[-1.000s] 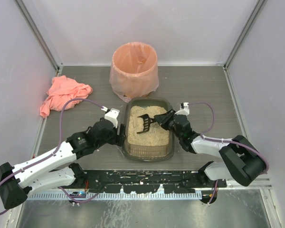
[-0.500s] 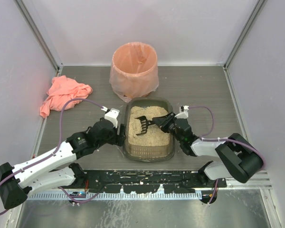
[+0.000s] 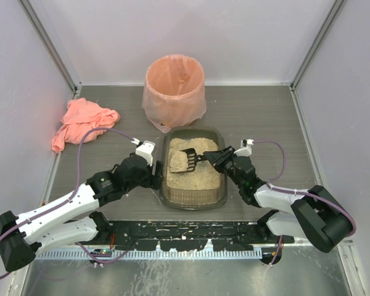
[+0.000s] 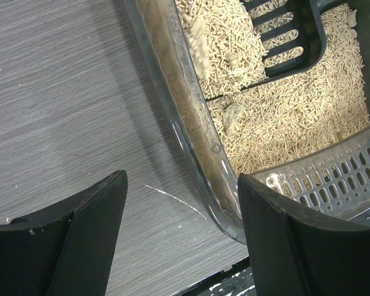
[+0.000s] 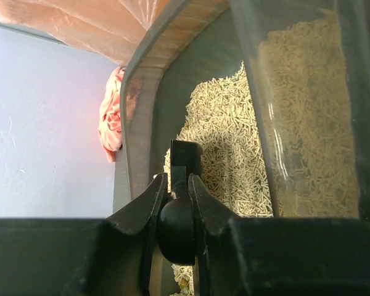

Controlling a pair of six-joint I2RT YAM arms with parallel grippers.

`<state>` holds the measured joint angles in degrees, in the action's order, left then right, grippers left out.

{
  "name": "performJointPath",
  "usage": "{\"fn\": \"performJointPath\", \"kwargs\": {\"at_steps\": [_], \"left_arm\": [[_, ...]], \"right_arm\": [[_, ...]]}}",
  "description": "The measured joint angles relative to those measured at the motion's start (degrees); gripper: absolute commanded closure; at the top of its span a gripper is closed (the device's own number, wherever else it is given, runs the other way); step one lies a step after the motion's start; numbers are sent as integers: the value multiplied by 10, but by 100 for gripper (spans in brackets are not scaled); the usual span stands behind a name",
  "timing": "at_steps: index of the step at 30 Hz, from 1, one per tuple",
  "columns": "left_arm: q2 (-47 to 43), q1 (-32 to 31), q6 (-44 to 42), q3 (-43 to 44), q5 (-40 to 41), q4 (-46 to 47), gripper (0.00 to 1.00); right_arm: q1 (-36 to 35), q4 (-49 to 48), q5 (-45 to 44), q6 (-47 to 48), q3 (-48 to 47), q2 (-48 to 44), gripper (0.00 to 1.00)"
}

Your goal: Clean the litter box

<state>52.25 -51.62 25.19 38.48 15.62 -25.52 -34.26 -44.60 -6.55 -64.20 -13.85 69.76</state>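
Top view: the litter box [image 3: 194, 202] lies at the centre of the frame, just below the peach-lined bin [image 3: 174, 86]; a pink cloth [image 3: 83, 126] lies at upper left; the left gripper [image 3: 156, 176] sits at the box's left rim; the right gripper [image 3: 214, 158] reaches in from the right with a dark scoop [image 3: 182, 161] on the granules. Left wrist view: fingers apart, the rim running up between them. Right wrist view: fingers clamped on the scoop's handle.

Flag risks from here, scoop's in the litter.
1. Left gripper is open astride the litter box rim, not clamped; the box may slide as the scoop digs.
2. Right gripper pinches only the scoop's handle end; it could pivot and spill pellets short of the bin.
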Motion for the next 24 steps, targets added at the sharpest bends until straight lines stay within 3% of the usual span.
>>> {"fn": "performJointPath", "kwargs": {"at_steps": [11, 24], "left_arm": [[0, 0, 0, 0, 0, 0, 27], [0, 0, 0, 0, 0, 0, 27]], "right_arm": [[8, 17, 0, 2, 5, -18, 99], [-12, 271, -26, 219, -159, -67, 99]]}}
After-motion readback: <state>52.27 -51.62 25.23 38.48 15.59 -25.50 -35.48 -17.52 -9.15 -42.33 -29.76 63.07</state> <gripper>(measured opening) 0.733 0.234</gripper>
